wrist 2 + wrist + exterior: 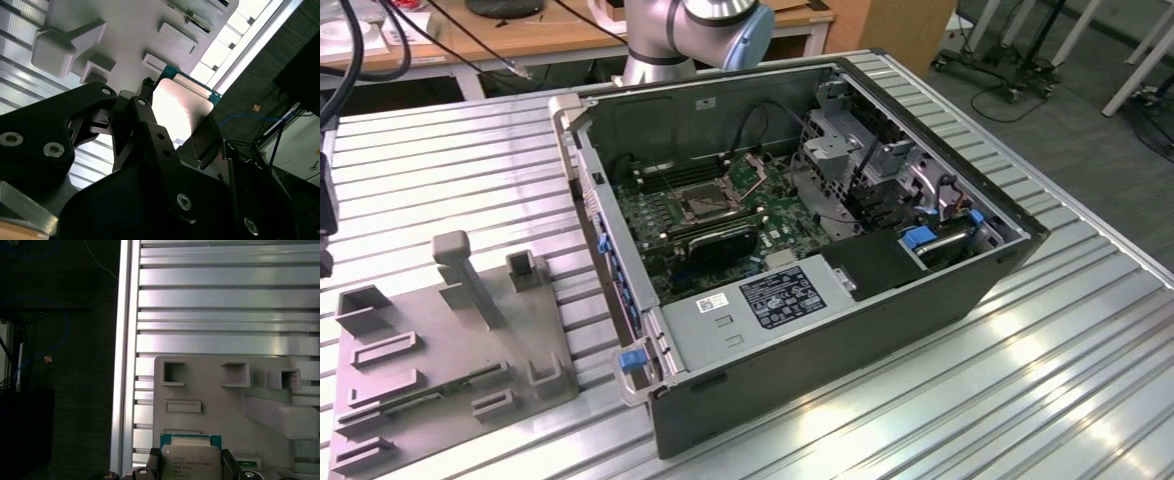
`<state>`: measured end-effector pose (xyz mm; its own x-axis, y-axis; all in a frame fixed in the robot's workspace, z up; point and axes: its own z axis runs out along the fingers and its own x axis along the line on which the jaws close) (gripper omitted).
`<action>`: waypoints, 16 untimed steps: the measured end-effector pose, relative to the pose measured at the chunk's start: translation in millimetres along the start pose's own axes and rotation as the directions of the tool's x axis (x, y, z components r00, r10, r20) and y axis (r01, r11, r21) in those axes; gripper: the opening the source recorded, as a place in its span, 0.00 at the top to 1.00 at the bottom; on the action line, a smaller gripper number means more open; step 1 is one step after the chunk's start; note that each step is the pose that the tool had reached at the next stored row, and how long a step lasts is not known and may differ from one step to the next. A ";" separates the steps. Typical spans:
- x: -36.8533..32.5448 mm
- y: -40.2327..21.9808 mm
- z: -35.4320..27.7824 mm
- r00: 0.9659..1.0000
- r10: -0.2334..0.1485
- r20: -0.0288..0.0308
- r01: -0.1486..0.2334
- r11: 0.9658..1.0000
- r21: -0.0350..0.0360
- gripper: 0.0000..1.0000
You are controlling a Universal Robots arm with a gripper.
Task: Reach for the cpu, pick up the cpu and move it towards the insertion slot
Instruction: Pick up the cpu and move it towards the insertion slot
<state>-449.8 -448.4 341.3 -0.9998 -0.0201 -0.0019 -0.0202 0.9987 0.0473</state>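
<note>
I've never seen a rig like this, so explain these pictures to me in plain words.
The machine is one robot arm standing at a slatted metal table. The exterior view looks down from off the arm on an open computer case and a grey fixture block. Inside the case sits the insertion slot, a square socket. Both wrist views ride on the arm. They show the gripper shut on the cpu, a flat silvery chip, held above the fixture block.

Silvery, green-edged cpu (pixel 190 460); black claw (pixel 178 113); pale grey fixture block (pixel 215 405)
</note>
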 end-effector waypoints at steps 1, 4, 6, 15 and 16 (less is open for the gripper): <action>-1.3 0.0 -0.1 1.000 0.000 0.000 0.000 1.000 0.000 0.45; -5.7 0.3 0.1 1.000 0.000 0.000 0.000 1.000 0.000 0.45; -8.4 0.6 0.1 1.000 0.001 0.000 -0.001 1.000 0.000 0.45; -10.4 1.0 -6.0 1.000 0.001 0.000 -0.001 1.000 0.000 0.45; -10.4 1.1 -7.4 1.000 0.001 0.000 -0.001 1.000 0.000 0.45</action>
<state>-439.4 -447.5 348.8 -0.9998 -0.0196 -0.0019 -0.0197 0.9987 0.0470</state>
